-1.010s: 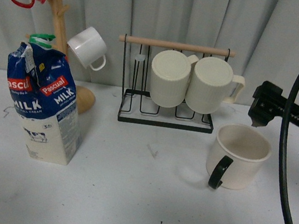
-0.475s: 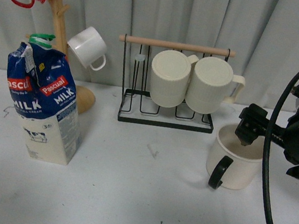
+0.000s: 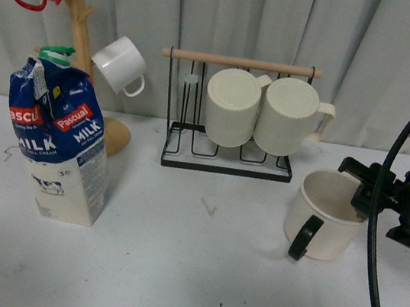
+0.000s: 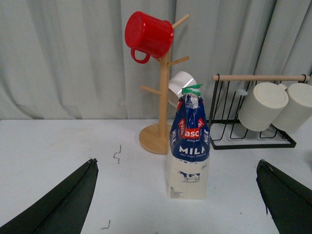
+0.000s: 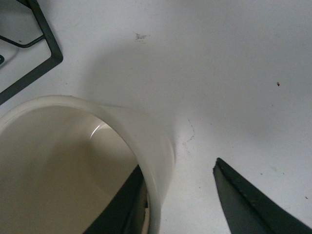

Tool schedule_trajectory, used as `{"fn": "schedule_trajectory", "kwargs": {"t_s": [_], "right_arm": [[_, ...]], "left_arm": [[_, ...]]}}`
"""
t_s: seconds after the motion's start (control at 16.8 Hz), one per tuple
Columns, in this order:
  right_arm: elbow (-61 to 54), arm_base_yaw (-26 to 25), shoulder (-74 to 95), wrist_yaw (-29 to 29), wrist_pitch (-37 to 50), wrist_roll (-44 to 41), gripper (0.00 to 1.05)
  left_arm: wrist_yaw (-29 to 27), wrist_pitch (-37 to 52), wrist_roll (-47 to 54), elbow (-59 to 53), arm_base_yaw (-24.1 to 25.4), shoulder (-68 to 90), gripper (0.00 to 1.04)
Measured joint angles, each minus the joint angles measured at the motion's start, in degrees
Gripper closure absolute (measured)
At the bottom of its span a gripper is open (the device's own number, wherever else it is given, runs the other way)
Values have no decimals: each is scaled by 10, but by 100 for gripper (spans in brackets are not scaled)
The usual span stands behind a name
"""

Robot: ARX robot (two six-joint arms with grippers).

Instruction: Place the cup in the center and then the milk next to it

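Plainly the first step is in hand: the cup is to be gripped and carried to the middle, and the milk waits its turn.

The table (image 3: 187, 274) lies bare to the left of the right pincer (image 3: 365, 194), and that bare stretch is where the cup belongs. Far off on that same side, well apart from the right pincer, the milk (image 3: 62, 155) stands upright. It sits in front of the left pincer (image 4: 175, 163), whose fingers are spread wide and hold nothing. Behind the right pincer and to its left is the wire rack (image 3: 227, 161) with its ribbed mugs (image 3: 233, 105), near the cup but not touching it.

The cup (image 3: 326, 218) stands upright on the table directly under the right pincer, its black handle (image 3: 302, 237) on the side away from the pincer, turned toward the front. The pincer straddles the cup's near wall. In the right wrist view the inner finger (image 5: 119, 204) is down inside the cup, close against the wall. The outer finger (image 5: 243, 200) stands outside with a clear strip of table between it and the wall. So the jaws are apart and nothing is gripped yet.

Next, I judge, the jaws must close on that wall until both fingers bear on it. Then the cup needs a modest lift and a sideways carry leftward, kept clear of the rack behind. A grip on one wall puts the weight off-centre, so the cup may tilt. A firm squeeze and a slow carry would suit.
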Motion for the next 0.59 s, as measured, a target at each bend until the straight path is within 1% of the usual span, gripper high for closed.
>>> {"fn": "schedule_trajectory", "kwargs": {"t_s": [0.06,0.24,0.3,0.48,0.53,0.59], "right_arm": [[0,0,1,0,0,-1,69],[2,0,4,1,1,-4,95],[3,-1,5,2,2,-5,101],[4,-3,0,1,12,-15,102],[4,2,-16,-6,12,-26,102],[12,21,-38,-15,2,-43,102]], "left_arm": [[0,0,0,0,0,0,7],[0,0,0,0,0,0,7],[0,0,0,0,0,0,7],[0,0,0,0,0,0,7],[0,0,0,0,0,0,7],[0,0,0,0,0,0,7]]}}
